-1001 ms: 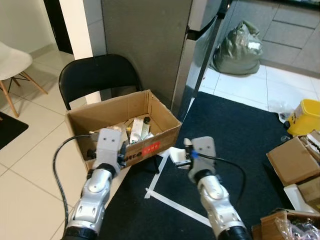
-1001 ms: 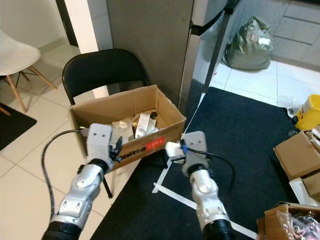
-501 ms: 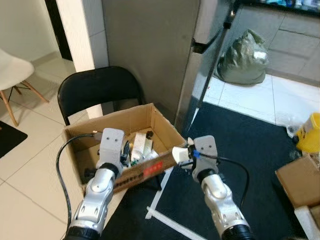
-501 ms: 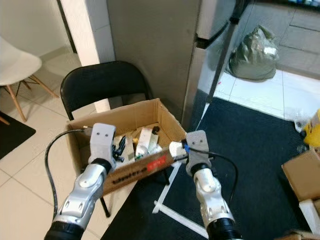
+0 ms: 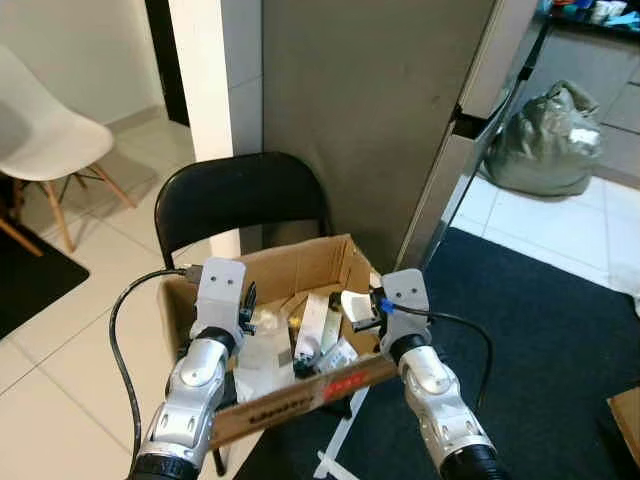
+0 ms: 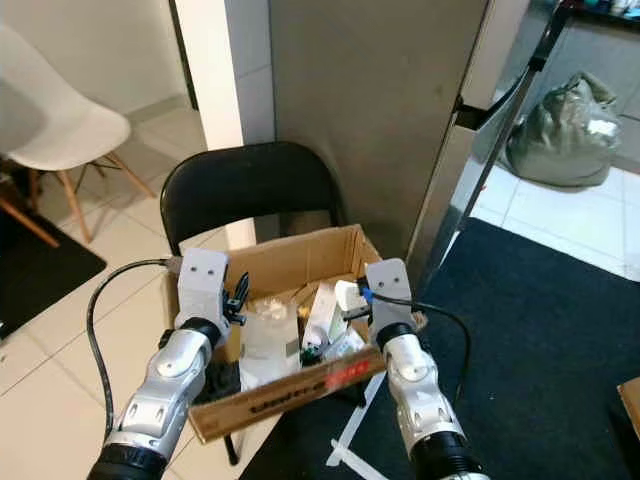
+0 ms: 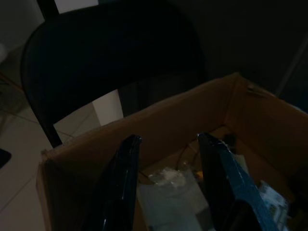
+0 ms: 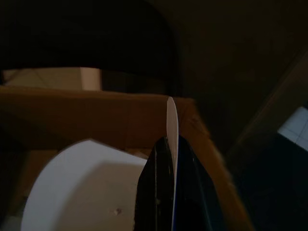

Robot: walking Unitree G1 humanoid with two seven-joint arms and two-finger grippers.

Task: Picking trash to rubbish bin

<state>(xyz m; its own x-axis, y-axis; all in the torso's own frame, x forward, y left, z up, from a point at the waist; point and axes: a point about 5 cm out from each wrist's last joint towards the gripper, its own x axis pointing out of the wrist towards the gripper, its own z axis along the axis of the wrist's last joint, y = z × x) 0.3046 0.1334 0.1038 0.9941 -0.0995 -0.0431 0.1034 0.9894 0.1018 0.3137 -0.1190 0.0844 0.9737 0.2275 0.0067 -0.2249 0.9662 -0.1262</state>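
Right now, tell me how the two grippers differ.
The right gripper is shut on a white piece of trash; the left gripper is open and holds nothing. The right is over the cardboard box's right side, the left over its left side. Both hover above the box.

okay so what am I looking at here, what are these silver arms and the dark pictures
It is a walking humanoid robot tidying up trash. Two pictures come from cameras in its head, looking down at its own two silver arms. The two dark ones come from cameras on its wrists. Before it a cardboard box of trash sits on a black chair. The right hand is shut on a white scrap above the box. The left hand is open, holding nothing, over the box.
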